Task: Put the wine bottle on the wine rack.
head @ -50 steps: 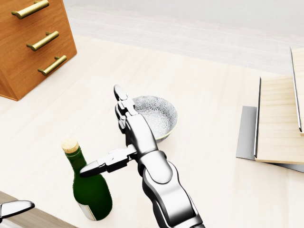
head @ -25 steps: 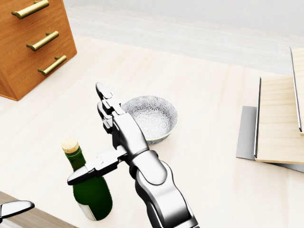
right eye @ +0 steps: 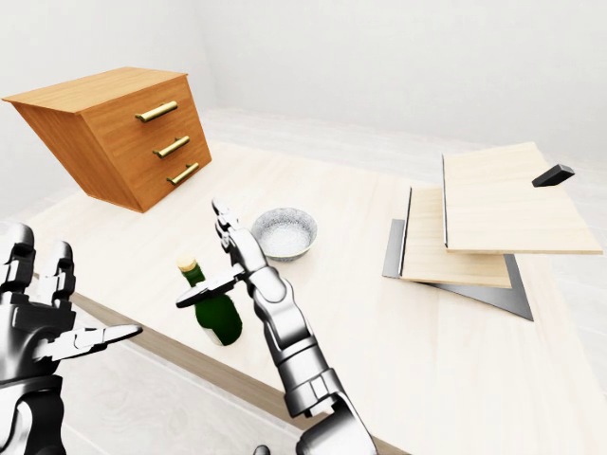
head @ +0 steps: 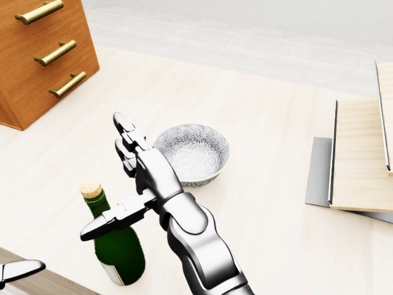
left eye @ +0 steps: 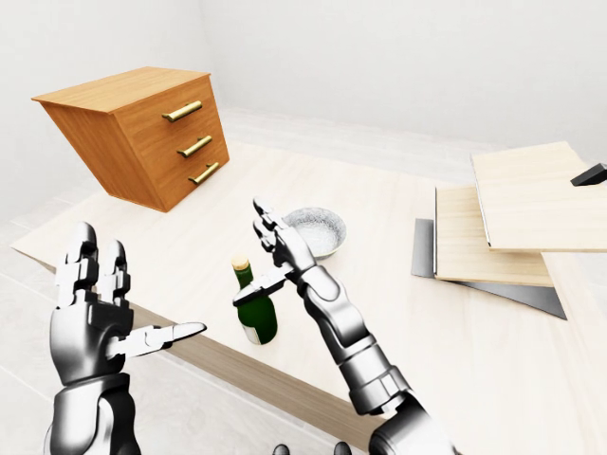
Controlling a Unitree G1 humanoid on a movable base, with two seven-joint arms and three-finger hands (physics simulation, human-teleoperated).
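- Task barely begun, by my read: wine bottle (head: 116, 246) stands upright on the bench (head: 270, 203), ungripped, near the bench's bottom-left edge in the head view.
- Right robot hand (head: 132, 178) is spread wide, fingers pointing up, thumb stretched out to the left across the bottle's neck just below the cork (head: 91, 188); cannot tell if the thumb touches the glass. Fingers are not closed round anything.
- Left robot hand (left eye: 95, 318) is open wide too, held off the bench edge at lower left of the left-eye view, well apart from the bottle, holding nothing.
- Patterned bowl (head: 195, 152) sits just beyond the right robot hand, near the bottle but apart.
- Wooden drawer chest (left eye: 142, 133) with brass handles is at upper left, tilted in the left-eye view.
- Stacked wooden boards on grey metal (left eye: 493, 227) lie at right; likely the wine rack, cannot confirm.
- Left to do: close on the bottle, lift it, carry it right, set it on the rack.
- Bottle has a pale label low on the body; no writing or brand readable anywhere.
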